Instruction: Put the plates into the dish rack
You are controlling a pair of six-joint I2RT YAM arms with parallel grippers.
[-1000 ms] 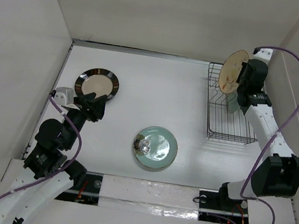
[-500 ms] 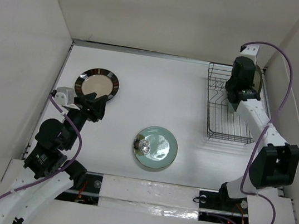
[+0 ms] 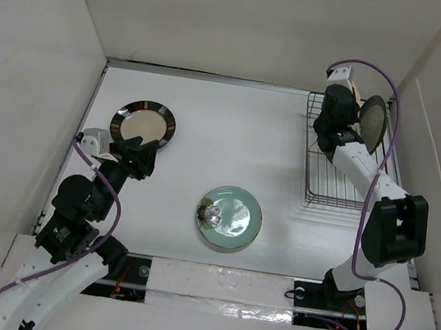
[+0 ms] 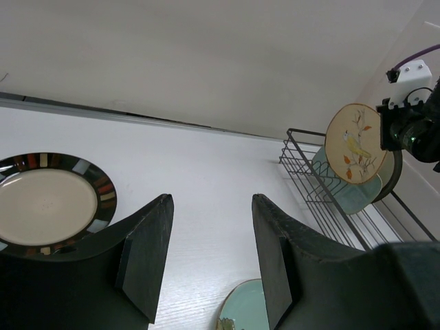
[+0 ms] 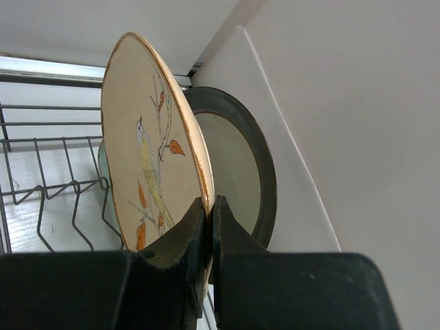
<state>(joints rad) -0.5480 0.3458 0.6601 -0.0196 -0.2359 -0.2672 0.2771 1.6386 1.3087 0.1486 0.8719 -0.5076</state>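
We are pinching the cream floral-print plate (image 5: 148, 165) upright over the dark wire dish rack (image 3: 335, 189) at upper right with our right fingers (image 5: 184, 237), our left fingers (image 4: 148, 247) hanging open.

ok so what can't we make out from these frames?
- Right wrist: the floral plate has its bottom edge hidden by the right end effector. Whether it sits between dish rack prongs is unclear.
- Left wrist: the pale green plate is mostly hidden behind the floral plate.
- Left wrist: the striped plate is cut by the left edge and covered by the left end effector.
- Top external: the bright spot on the celadon plate could be glare or an object.
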